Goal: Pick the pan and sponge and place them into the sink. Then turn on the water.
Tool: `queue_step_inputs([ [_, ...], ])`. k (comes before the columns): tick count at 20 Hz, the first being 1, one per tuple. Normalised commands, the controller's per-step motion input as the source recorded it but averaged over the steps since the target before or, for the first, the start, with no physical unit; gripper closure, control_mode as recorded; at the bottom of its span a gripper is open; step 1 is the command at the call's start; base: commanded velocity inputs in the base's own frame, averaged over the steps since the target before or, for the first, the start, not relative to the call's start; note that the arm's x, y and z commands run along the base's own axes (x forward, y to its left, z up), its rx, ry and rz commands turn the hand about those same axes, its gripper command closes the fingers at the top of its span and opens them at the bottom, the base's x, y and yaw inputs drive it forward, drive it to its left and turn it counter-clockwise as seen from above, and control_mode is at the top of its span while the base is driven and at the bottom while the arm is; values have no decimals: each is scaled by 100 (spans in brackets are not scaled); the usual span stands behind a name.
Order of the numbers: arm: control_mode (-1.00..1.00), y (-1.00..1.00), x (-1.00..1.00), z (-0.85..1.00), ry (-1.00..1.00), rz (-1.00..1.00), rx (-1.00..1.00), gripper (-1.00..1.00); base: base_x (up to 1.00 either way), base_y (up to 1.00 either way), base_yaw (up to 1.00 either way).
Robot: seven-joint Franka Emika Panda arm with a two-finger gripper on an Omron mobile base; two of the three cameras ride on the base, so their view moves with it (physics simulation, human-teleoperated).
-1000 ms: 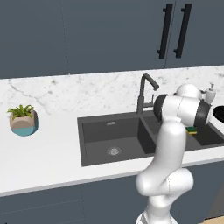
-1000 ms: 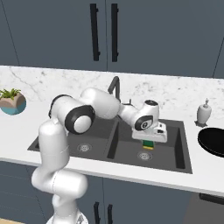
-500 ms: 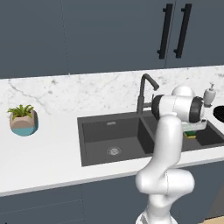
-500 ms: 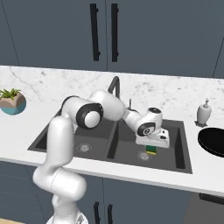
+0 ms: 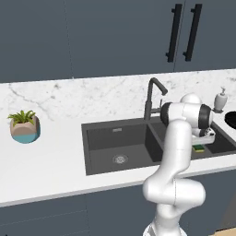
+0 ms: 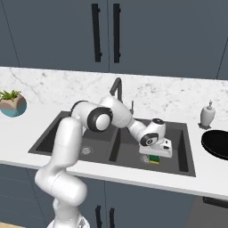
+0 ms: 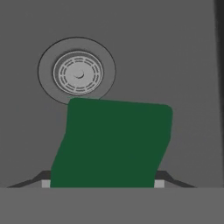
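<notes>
End effector (image 6: 154,155): pinching the sponge (image 7: 111,144), low inside the sink (image 6: 185,147), drain (image 7: 78,73) just ahead. Advice: lower fully, then release gently.

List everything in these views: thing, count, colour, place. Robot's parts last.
sink: one, dark grey, two basins, set in the counter.
drains: two, metal, one in each basin.
faucet: one, dark grey, behind the divider.
sponge: one, green top, yellow body, low in the right basin between the fingers.
pan: one, black, on the counter right of the sink.
soap dispenser: one, white, behind the pan.
potted plant: one, green, far left on the counter.
counter: one, white marble.
cabinets: dark blue, black handles, above.
gripper: one, white, shut on the sponge.
</notes>
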Motion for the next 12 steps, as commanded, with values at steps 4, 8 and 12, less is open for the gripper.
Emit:
queue_step_inputs([
  [4, -100, -1, 1, -42, 0, 0, 0, 100, 0, 0, 0],
  [8, -100, 0, 5, -37, 0, 0, 0, 100, 0, 0, 0],
  [12, -100, 0, 13, -31, 0, 0, 0, 100, 0, 0, 0],
])
